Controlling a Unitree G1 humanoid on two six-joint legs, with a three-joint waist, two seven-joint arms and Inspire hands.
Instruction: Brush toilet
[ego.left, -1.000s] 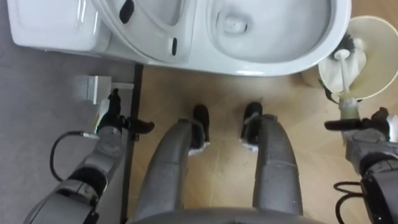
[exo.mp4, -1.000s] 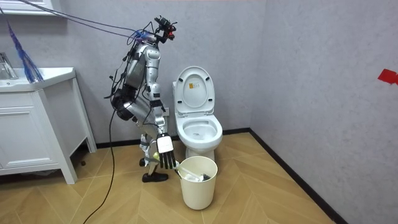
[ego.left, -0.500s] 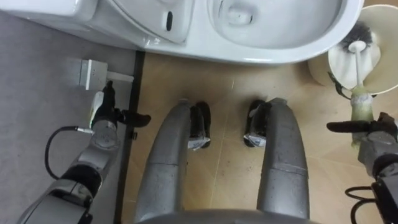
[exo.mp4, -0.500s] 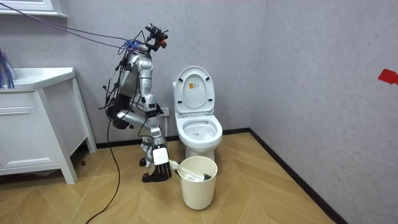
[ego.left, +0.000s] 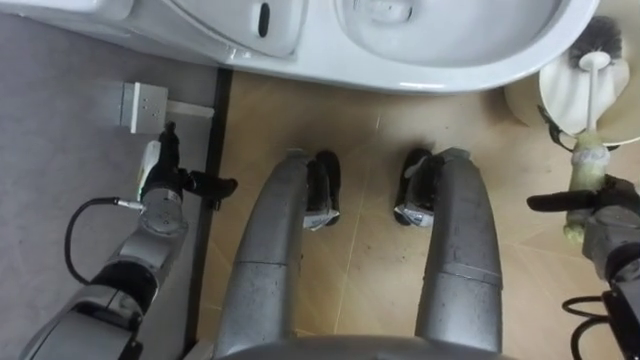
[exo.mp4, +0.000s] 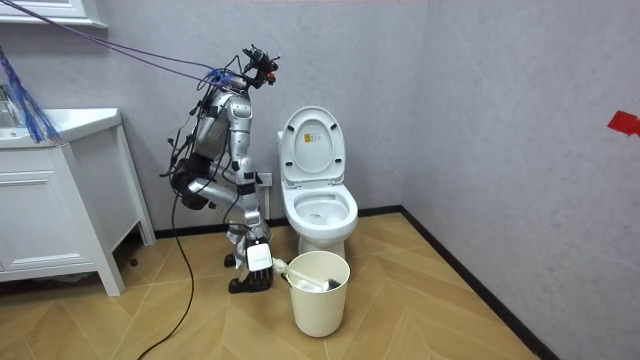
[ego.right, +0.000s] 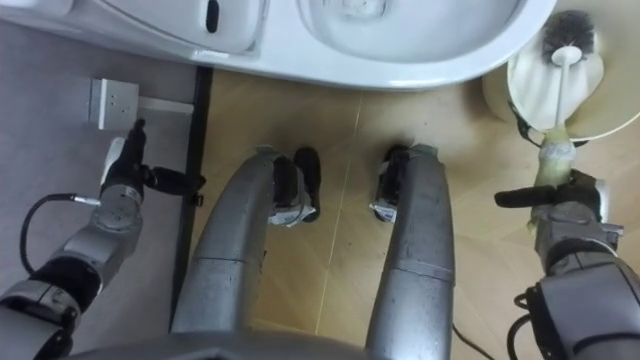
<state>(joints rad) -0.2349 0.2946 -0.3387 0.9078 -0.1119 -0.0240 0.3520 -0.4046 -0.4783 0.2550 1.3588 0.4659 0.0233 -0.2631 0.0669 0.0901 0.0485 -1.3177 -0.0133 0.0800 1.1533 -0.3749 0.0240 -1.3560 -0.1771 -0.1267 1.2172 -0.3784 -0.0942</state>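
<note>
Though half-hidden, brush (ego.left: 597, 38) seemingly in bin (ego.left: 555, 95).

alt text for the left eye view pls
Looking down, the right robot hand grips a toilet brush, its bristles over a white bin beside the toilet bowl. The left robot hand hangs open by the wall.

Toilet (ego.left: 480, 62) cut off at top edge; bin (ego.left: 562, 95) cut by right edge.

White toilet brush (ego.left: 592, 100), dark bristles, just right of open white toilet (ego.left: 450, 72).
</note>
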